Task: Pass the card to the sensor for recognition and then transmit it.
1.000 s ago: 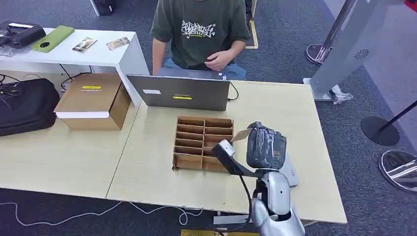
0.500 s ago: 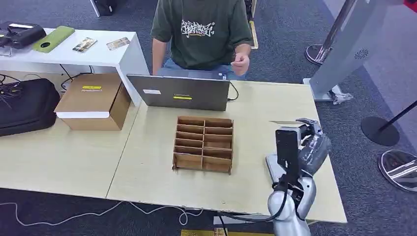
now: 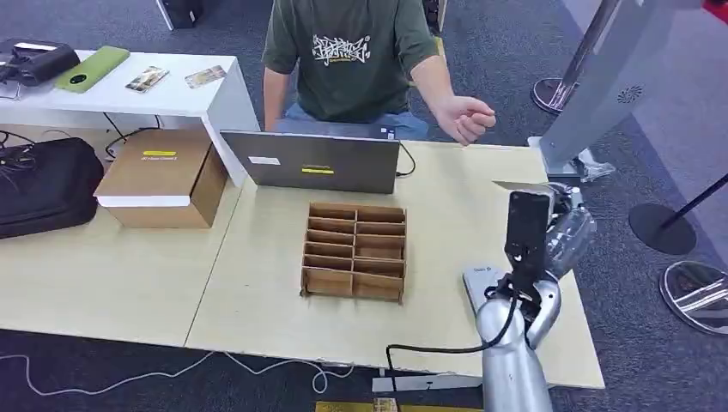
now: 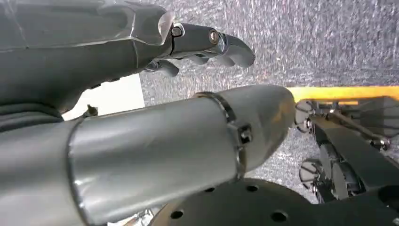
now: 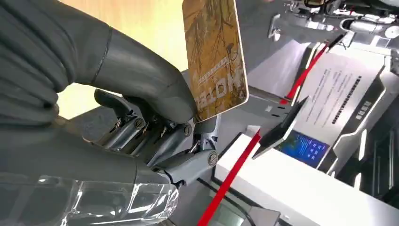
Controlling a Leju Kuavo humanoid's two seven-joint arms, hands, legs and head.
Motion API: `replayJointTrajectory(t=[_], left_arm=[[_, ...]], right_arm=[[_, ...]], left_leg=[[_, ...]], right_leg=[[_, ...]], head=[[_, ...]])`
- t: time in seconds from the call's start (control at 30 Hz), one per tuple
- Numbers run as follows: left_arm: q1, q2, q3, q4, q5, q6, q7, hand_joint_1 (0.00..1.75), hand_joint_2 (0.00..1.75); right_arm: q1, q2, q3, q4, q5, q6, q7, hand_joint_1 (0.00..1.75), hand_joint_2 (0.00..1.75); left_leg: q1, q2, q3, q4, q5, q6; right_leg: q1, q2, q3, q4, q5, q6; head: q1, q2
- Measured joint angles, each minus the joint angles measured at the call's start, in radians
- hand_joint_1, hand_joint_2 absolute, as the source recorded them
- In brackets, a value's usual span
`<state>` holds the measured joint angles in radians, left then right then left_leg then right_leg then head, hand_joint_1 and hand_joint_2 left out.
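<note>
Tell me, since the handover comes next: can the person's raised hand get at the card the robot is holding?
Probably yes. The person's hand hangs over the table's far edge, and the card sticks out of the right hand toward it, with nothing between them.

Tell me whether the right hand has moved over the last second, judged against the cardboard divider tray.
Yes. The right hand, holding the card, rose and moved farther from the divider tray, toward the table's far right corner.

The right hand (image 5: 141,122) pinches a brown and gold card (image 5: 214,56) between its thick grey thumb and darker fingers (image 5: 155,141). The card stands out of the grip, its printed face visible. Behind it are the pale worktop (image 5: 141,19), a red strap (image 5: 235,174) and what seems a kiosk screen (image 5: 306,146).
</note>
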<state>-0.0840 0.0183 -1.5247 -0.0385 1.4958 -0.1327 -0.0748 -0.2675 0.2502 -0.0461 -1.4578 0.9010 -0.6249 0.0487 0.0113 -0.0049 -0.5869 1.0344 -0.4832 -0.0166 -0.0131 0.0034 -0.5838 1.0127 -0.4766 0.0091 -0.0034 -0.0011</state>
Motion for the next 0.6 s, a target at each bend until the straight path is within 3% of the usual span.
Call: replayJointTrajectory(t=[0.3, 0.6], left_arm=[[-0.006, 0.000, -0.013, 0.000, -0.096, 0.001, 0.000, 0.00, 0.00], [-0.013, -0.003, -0.015, 0.000, -0.174, 0.011, 0.001, 0.00, 0.00]], right_arm=[[-0.217, 0.050, -0.014, 0.200, 0.121, -0.002, 0.023, 1.75, 1.75], [-0.410, 0.064, -0.010, 0.423, 0.287, -0.017, 0.100, 1.75, 1.75]], left_leg=[[0.000, 0.000, 0.000, 0.000, 0.001, -0.002], [0.000, 0.000, 0.000, 0.000, 0.002, -0.002]], right_leg=[[0.000, 0.000, 0.000, 0.001, 0.001, -0.001], [0.000, 0.000, 0.000, 0.001, 0.001, -0.001]], head=[[0.000, 0.000], [0.000, 0.000]])
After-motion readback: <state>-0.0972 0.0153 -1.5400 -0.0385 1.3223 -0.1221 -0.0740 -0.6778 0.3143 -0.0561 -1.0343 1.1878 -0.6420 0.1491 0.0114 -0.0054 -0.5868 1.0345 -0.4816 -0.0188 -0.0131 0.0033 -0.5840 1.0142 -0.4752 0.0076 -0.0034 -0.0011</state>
